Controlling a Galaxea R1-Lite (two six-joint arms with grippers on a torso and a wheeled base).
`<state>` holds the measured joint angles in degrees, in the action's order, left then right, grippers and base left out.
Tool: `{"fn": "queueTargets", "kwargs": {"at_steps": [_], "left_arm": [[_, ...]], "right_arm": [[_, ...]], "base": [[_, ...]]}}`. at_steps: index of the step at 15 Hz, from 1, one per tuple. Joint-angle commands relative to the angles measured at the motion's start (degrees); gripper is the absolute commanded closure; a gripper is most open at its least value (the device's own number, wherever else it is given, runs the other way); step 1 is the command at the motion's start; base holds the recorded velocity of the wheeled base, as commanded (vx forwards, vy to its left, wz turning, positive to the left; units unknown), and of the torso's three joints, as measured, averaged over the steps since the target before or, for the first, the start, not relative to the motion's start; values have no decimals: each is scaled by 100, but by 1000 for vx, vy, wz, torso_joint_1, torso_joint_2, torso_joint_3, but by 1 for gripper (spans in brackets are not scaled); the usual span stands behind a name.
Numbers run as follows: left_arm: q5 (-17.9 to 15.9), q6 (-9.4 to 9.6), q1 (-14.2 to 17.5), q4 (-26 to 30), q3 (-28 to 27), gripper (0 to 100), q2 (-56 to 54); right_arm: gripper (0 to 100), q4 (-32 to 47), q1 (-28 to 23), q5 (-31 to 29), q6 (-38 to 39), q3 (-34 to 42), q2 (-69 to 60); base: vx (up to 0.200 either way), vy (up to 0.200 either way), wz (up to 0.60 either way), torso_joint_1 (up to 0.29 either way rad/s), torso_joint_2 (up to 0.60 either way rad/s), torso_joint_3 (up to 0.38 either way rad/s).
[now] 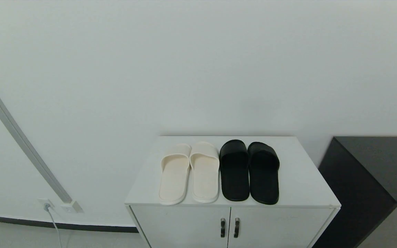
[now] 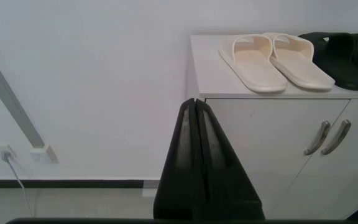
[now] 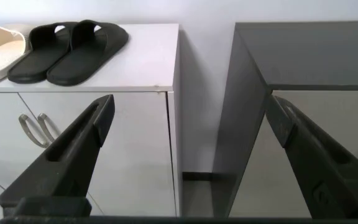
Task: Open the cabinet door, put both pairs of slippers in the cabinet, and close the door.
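A white cabinet [image 1: 298, 172] stands against the wall with both doors closed and two metal handles [image 1: 228, 227] at the middle seam. On its top lie a cream pair of slippers [image 1: 189, 172] and, to their right, a black pair of slippers [image 1: 249, 170], toes toward the wall. My left gripper [image 2: 196, 106] is shut with nothing in it, in front of the cabinet's left edge. My right gripper [image 3: 188, 112] is open and empty, in front of the cabinet's right edge [image 3: 166, 93]. The black slippers [image 3: 67, 43] and handles [image 3: 33, 127] show beside it.
A dark grey cabinet [image 1: 367, 179] stands right of the white one with a narrow gap between. On the wall at the left are a slanted grey cable duct [image 1: 16, 134] and a socket with a plugged cable [image 1: 47, 206].
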<state>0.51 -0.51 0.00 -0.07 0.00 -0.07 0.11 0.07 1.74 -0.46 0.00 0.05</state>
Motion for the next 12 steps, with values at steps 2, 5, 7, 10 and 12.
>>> {"fn": "queueTargets", "kwargs": {"at_steps": [2, 5, 7, 10, 12], "left_arm": [[2, -2, 0, -1, 0, 100, 7], [10, 7, 0, -1, 0, 100, 7], [10, 7, 0, -1, 0, 100, 7], [10, 7, 0, -1, 0, 100, 7], [2, 7, 0, -1, 0, 100, 7]], "right_arm": [[0, 7, 1, 1, -121, -9, -5], [0, 7, 1, 1, -376, -18, 241], [0, -55, 133, -7, 275, -1011, 839], [0, 182, 300, 309, 196, -1107, 1946], [0, -72, 353, 652, 196, -1099, 2852]], "base": [[0, 0, 0, 0, 0, 0], [0, 0, 0, 0, 0, 0], [0, 0, 0, 0, 0, 0], [0, 0, 0, 0, 0, 0], [0, 0, 0, 0, 0, 0]]}}
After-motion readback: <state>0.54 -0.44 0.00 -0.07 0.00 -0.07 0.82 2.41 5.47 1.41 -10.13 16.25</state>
